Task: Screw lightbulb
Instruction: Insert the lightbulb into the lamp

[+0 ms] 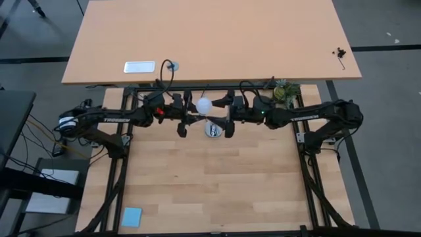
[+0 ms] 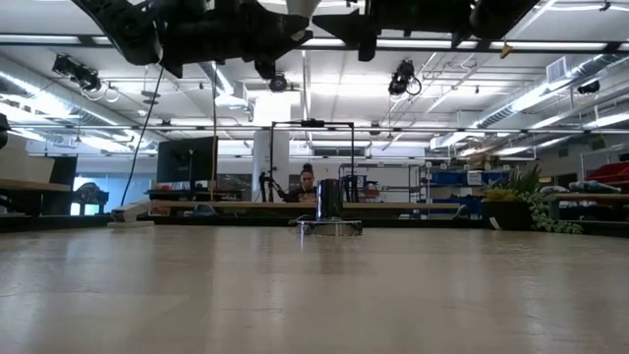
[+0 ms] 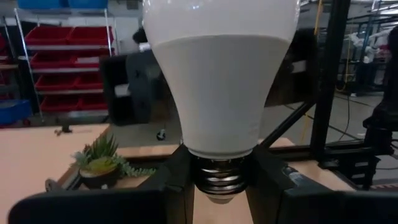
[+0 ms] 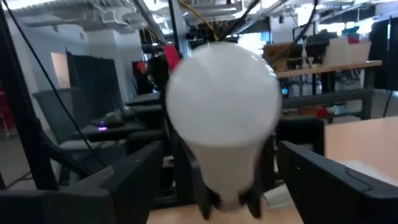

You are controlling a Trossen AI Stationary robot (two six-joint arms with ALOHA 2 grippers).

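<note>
At the centre of the high view, the left gripper (image 1: 191, 117) clamps the lightbulb (image 1: 204, 105) by its grey screw base, glass upward, above the socket (image 1: 212, 130). The right gripper (image 1: 220, 117) faces it, jaws spread wide, holding nothing.

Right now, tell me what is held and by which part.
The left gripper holds the lightbulb by its metal screw base; the right gripper stands open facing it.

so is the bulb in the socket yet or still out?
Out. The bulb is held in the air by its screw base in the left claw; the socket sits bare on the table below. The right claw is open facing it.
</note>
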